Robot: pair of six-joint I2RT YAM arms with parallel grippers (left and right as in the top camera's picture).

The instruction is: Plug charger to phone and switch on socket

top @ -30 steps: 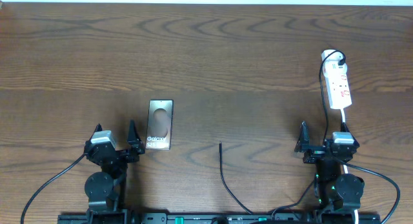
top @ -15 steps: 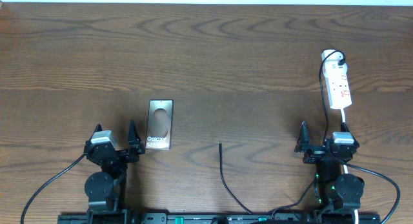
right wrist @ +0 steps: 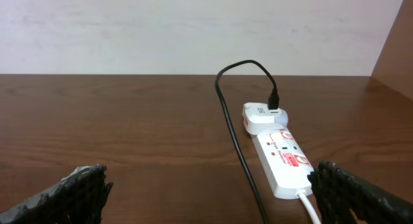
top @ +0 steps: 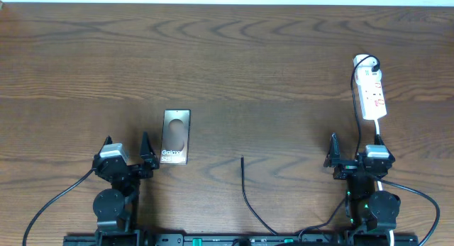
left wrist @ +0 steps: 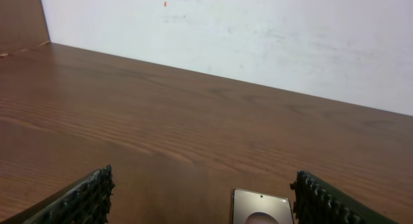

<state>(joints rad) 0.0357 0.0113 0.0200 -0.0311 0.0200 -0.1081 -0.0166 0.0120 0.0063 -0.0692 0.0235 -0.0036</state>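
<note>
Phone (top: pixel 175 137) lies flat just beside the spread left fingers (top: pixel 147 146), untouched.

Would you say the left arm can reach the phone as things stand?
Probably yes: the phone lies flat just ahead of the open left gripper, slightly to its right, with nothing between them.

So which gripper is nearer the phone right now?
Left. The left gripper sits right beside the phone, at its lettered end. The right gripper is far across the table, close to the socket instead.
</note>
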